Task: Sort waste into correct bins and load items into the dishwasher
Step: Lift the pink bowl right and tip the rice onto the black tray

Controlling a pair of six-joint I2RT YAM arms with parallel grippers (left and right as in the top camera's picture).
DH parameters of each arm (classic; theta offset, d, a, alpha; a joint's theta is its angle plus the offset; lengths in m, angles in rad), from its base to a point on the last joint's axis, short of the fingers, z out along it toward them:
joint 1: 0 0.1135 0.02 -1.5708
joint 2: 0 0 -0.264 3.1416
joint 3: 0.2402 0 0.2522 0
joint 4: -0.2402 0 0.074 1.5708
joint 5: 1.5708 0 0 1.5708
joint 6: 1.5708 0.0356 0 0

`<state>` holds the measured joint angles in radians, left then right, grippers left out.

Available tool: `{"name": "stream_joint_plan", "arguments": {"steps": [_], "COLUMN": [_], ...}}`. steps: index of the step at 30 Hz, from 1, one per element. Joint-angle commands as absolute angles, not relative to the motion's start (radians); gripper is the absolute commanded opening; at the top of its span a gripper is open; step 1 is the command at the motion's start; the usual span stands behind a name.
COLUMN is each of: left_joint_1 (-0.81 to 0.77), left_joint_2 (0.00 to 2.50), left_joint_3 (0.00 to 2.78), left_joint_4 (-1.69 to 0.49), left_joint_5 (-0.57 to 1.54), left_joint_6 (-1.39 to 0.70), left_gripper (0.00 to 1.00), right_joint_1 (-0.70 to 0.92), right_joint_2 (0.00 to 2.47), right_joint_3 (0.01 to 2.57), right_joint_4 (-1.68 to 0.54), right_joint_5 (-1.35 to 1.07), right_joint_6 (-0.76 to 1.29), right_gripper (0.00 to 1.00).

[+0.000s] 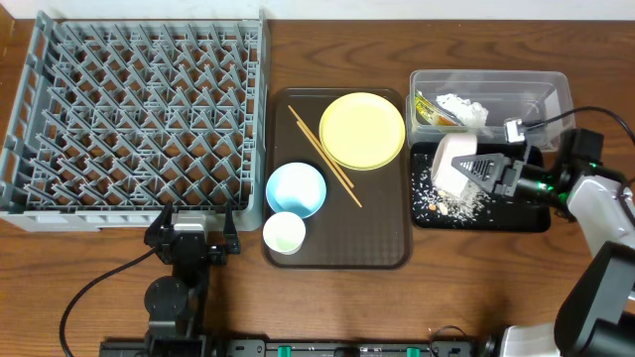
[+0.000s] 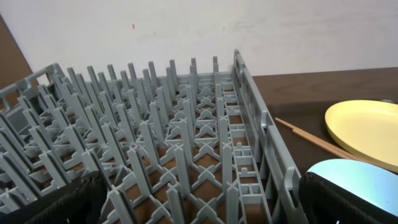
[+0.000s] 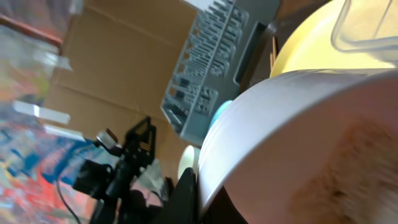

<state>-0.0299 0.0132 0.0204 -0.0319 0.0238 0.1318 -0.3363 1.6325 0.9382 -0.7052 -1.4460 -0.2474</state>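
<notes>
The right gripper (image 1: 479,167) is clamped on the white-pinkish bowl (image 1: 451,164); the bowl is tipped sideways over the black tray (image 1: 531,216) by the right edge of the table (image 1: 327,307), with rice scraps (image 1: 454,205) beneath; the grey dish rack (image 1: 139,109) fills the far-left corner, nearer the left gripper (image 1: 193,236), whose fingers are apart.

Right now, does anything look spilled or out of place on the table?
The white-pinkish bowl is tipped on its side in the right gripper over the black tray, with rice scraps scattered across its left half. I see none clearly outside the tray. Nothing else stands out.
</notes>
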Motion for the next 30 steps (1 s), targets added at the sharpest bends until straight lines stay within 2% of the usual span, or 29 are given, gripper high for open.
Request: {"name": "stream_joint_plan", "arguments": {"steps": [1,22,30], "left_joint_1": [-0.034,-0.034,-0.034], "left_joint_2": [0.007,0.007,0.007], "left_joint_3": [0.004,0.004,0.004], "left_joint_4": [-0.071,-0.071,-0.072], "left_joint_5": [0.015,0.014,0.014], "left_joint_6": [0.138,0.138,0.138], "left_gripper": [0.99,0.99,0.99], "right_joint_1": [-0.355,-0.360,-0.360], "right_joint_2": [1.670,1.707,1.694], "right_joint_3": [0.932,0.933,0.934], "right_joint_4": [-0.702,-0.695,-0.667], "right_joint_5": [-1.560,-1.560,-1.560], "right_joint_6": [-0.266,-0.117,-0.127], "right_gripper": [0.01,0.01,0.01]}}
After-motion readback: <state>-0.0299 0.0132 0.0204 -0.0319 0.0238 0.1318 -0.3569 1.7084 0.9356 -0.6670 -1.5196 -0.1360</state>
